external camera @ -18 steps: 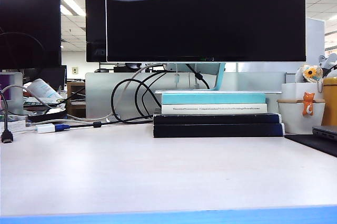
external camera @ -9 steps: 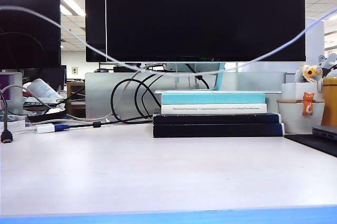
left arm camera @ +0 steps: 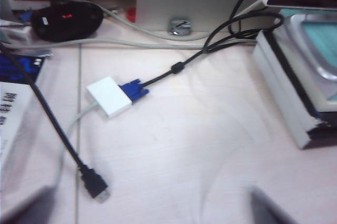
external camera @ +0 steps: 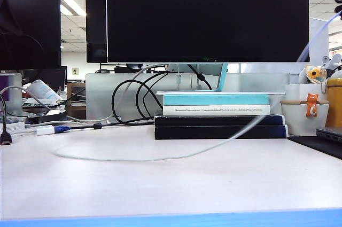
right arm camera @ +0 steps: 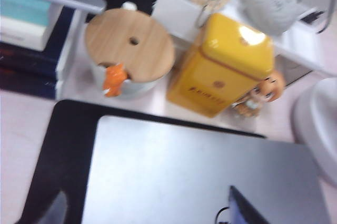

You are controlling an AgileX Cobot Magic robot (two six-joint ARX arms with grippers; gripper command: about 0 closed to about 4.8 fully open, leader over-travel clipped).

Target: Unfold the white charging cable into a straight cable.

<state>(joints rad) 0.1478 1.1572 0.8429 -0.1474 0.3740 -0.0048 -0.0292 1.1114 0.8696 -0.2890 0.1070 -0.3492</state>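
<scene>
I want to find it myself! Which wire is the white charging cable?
Look at the pale desk in front of the stack of books. The white charging cable lies there in a long, thin curve, rising at the right. Unlike the thick black cables behind, it is white and skinny.

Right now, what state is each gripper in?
Left gripper: open, holding nothing; white charging cable lies on the table.
Right gripper: cannot be told; its fingers are blurred.

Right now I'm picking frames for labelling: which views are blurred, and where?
Exterior view: desk and books sharp, the white charging cable streaked by motion toward the upper right. Left wrist view: mildly soft; the gripper fingers are dark smears. Right wrist view: blurred throughout, glare on the yellow tin.
</scene>
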